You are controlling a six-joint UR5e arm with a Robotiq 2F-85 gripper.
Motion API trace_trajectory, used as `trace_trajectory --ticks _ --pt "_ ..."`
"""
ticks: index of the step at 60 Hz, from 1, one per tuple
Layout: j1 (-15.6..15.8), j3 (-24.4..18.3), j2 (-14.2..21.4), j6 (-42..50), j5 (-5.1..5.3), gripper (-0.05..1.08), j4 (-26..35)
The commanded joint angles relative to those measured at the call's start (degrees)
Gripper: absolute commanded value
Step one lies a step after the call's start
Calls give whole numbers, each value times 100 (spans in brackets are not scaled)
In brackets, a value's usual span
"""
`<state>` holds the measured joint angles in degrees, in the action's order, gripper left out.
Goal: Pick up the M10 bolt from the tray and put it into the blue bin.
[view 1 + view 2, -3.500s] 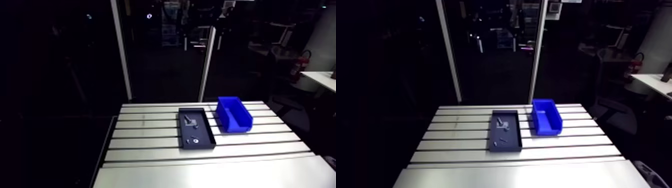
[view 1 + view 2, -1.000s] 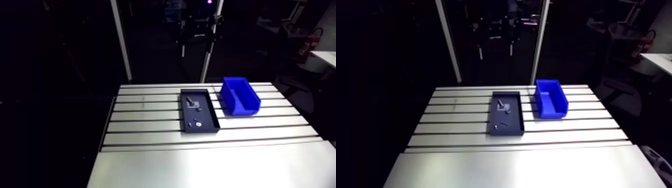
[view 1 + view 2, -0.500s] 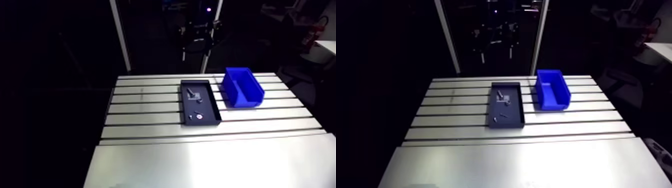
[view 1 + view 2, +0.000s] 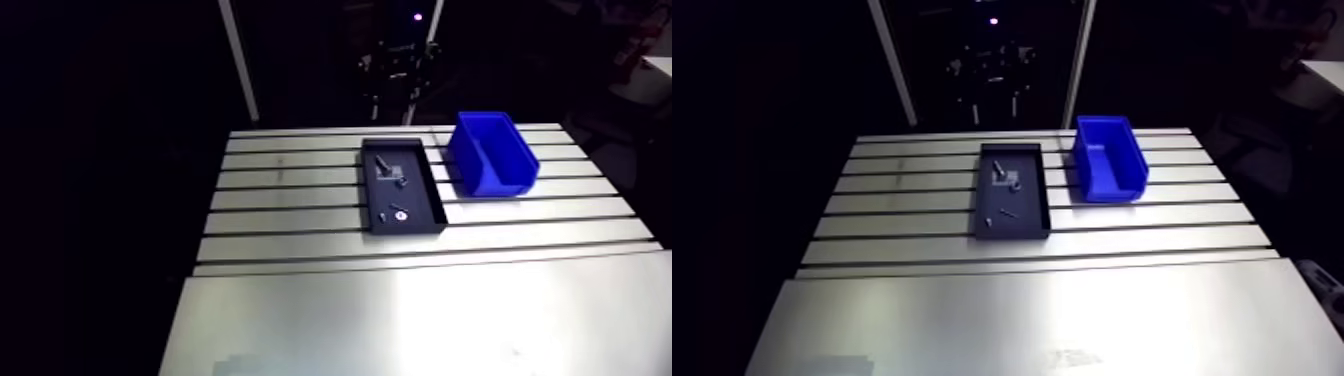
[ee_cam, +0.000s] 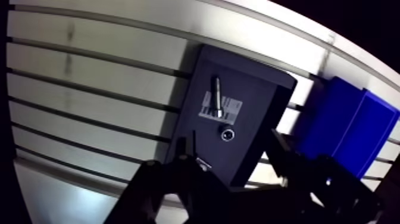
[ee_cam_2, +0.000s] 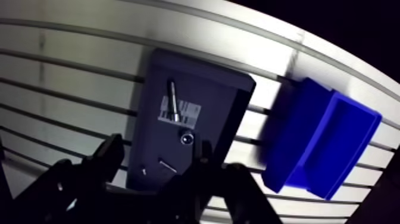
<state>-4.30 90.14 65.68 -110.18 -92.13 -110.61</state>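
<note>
The slotted aluminium table point(image 5: 89, 77) has a brushed, pale metal top crossed by long, dark, parallel grooves. In the arm view these give way to a smooth, unslotted sheet at the near end. On the grooved part lies a shallow black rectangular tray point(image 5: 256, 95) with a low raised rim and a matt floor, its long sides running across the slots. Inside it, toward the end farther from the gripper, the long silvery metal bolt point(image 5: 217, 95) lies flat. It is a slim, straight shank, the largest fastener in the tray, and it rests partly on a white barcode label point(image 5: 229, 110) stuck to the tray floor. Just beyond the label, nearer the gripper, sits a small bright metal ring point(image 5: 228, 133); whether it is a nut or a washer cannot be told. Closer still lie a short thin screw point(image 6: 166, 165) and a tiny pale piece point(image 6: 143, 170). The blue plastic bin point(image 5: 345, 125) is a glossy, thick-walled open box with one end wall cut lower. It stands beside the tray on the table, with a narrow strip of bare metal between them. The dark two-fingered gripper point(image 5: 232, 152) hangs above the tray's near end, its jaws spread wide and holding nothing, well clear of the bolt.
</note>
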Motion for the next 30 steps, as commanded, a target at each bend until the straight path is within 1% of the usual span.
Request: trace_trajectory --ticks 1,2,7,11,13,18,20,22,24,30 --pt "-9 34 -171 -112 -11 43 -18" --pt "-2 42 -189 -114 -11 45 -18" --pt "-10 35 -240 -114 -11 45 -27" --pt "-10 42 -278 -121 -11 47 -27" --pt "-10 43 -320 -162 -11 50 -27" --pt "-18 43 -404 -200 -11 51 -27" --pt "-19 43 -444 -219 -11 53 -34" --pt "-19 43 -444 -219 -11 53 -34" --pt "-19 43 -479 -227 -11 56 -105" --pt "-27 76 -525 -228 -19 58 -307"
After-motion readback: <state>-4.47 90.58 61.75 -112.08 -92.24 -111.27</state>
